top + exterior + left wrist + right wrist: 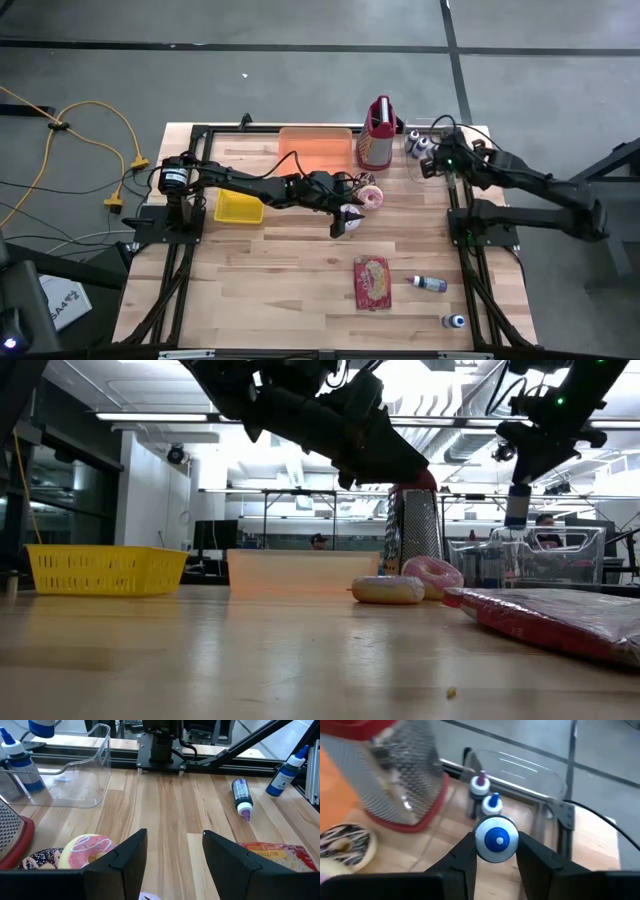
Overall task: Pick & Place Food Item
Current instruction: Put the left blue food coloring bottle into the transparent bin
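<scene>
A pink-iced donut (90, 851) and a dark sprinkled donut (40, 861) lie on the table beside the grater's base. A pale donut (388, 590) lies in front of them. My left gripper (175, 840) hovers open above these donuts (370, 196), with nothing between its fingers. My right gripper (495, 857) is at the table's far right corner, shut on a small blue-capped bottle (495, 839) above a clear bin (428, 160). My right gripper pinches the bottle between its two fingers (462, 855), one on each side just below the blue cap (496, 840), which faces the wrist. The fingers slant down from above. The bottle (515, 505) hangs clear above the clear bin.
A metal grater with a red rim (377, 135), an orange tray (315, 150) and a yellow basket (238, 208) stand along the far side. A red packet (372, 282) and one more bottle (430, 284) (455, 321) lie near the front right, and another bottle stands there. Two bottles (485, 795) stand in the clear bin.
</scene>
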`<action>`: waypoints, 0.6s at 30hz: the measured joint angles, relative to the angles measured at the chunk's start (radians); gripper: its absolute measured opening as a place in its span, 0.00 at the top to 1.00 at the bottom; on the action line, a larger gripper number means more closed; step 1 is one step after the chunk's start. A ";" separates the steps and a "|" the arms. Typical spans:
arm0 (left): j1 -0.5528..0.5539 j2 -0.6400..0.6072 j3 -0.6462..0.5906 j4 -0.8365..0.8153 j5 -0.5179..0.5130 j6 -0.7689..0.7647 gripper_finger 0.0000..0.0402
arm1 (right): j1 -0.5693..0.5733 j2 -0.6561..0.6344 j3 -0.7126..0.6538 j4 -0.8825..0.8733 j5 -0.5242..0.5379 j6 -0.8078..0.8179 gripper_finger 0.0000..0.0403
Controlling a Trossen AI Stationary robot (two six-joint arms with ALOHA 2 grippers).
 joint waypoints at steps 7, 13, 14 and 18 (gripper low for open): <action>0.000 0.000 0.000 0.000 0.000 0.000 0.54 | -0.168 0.056 -0.006 0.029 -0.048 -0.046 0.74; 0.000 0.000 0.000 0.000 0.000 0.002 0.54 | -0.283 0.124 -0.059 0.197 -0.173 -0.129 0.74; 0.000 0.000 0.000 0.000 0.000 0.002 0.54 | -0.300 0.137 -0.062 0.198 -0.169 -0.135 0.74; 0.000 0.000 0.000 0.000 0.000 0.002 0.54 | -0.352 0.188 -0.063 0.202 -0.156 -0.144 0.74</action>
